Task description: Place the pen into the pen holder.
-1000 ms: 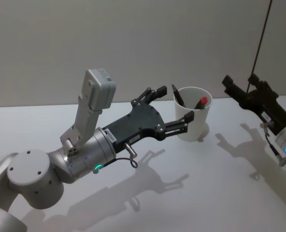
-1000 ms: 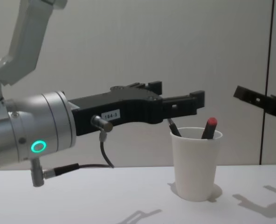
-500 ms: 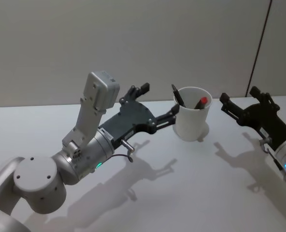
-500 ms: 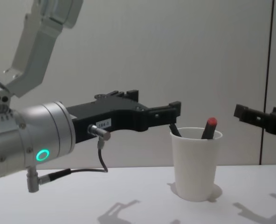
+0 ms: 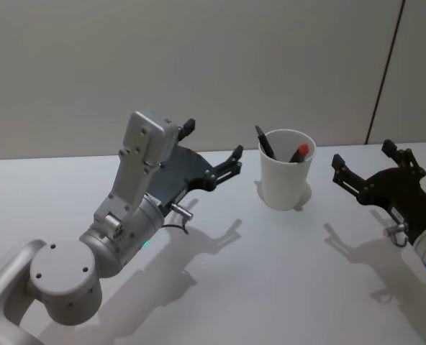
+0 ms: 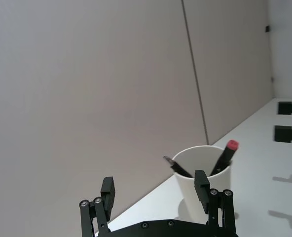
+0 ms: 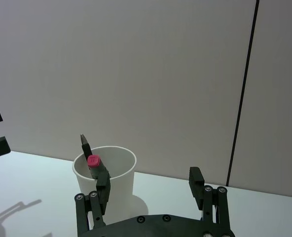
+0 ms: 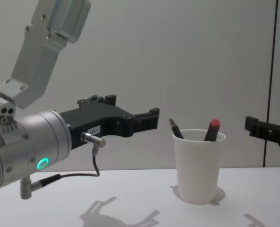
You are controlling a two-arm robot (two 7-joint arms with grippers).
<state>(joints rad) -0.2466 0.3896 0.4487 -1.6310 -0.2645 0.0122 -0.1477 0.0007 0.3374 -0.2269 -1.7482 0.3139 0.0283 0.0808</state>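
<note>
Pen holder [image 5: 286, 172]: white paper cup, upright on table [image 5: 270, 287]. Two pens are leaned inside on the rim, one red-capped [image 5: 299, 152], one black [image 5: 265, 141]; task judged done. Left gripper [image 5: 213, 152] and right gripper [image 5: 364, 164] are held beside the cup, jaws spread, empty.

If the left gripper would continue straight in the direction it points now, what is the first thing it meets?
Probably the back wall: in the left wrist view the cup stands ahead of the open left gripper, nearer one fingertip than the middle. In the head view the gripper sits above the table, so it would likely pass over the rim; depth is unclear.
</note>
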